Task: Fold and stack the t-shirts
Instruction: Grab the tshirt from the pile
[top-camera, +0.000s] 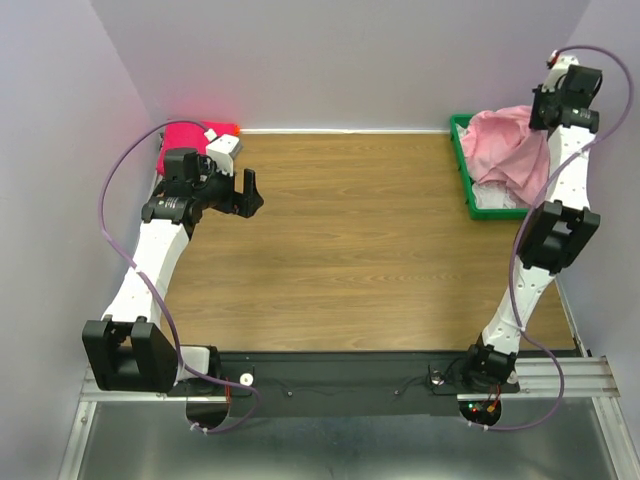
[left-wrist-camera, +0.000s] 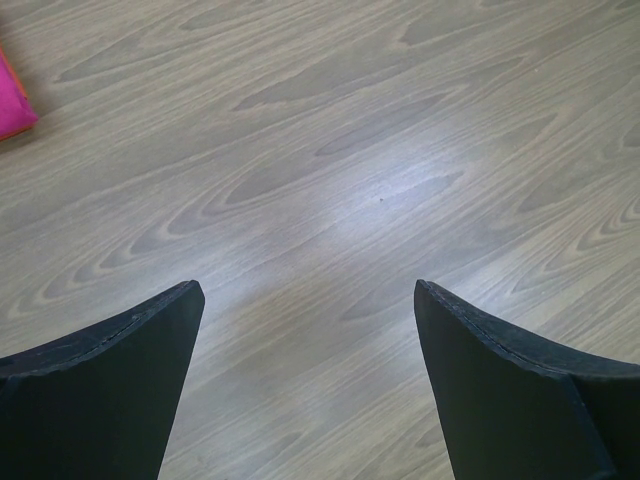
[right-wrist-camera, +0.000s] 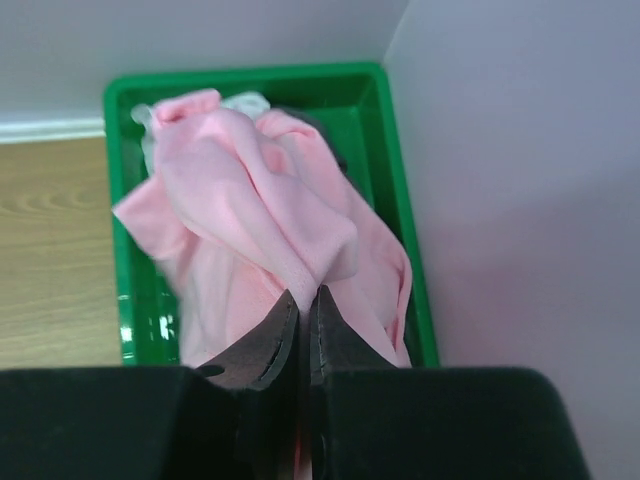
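**Right gripper**: the fingers are drawn almost together and pinch a fold of the pink t-shirt. The cloth rises in a bunched peak to the fingertips. Its lower part spreads below and ahead of them into the green bin, which lies directly beneath the gripper against the wall on its right. A strip of white fabric shows at the bin's far end, beyond the fingertips and partly under the pink cloth.

**Left gripper**: the fingers are spread wide and hold nothing. They are poised over the wooden table, whose grain fills the gap between them. A folded red-pink garment lies to the gripper's far left, at the table's corner. Only its edge enters the left wrist view. The two grippers are well apart, at opposite sides of the table.
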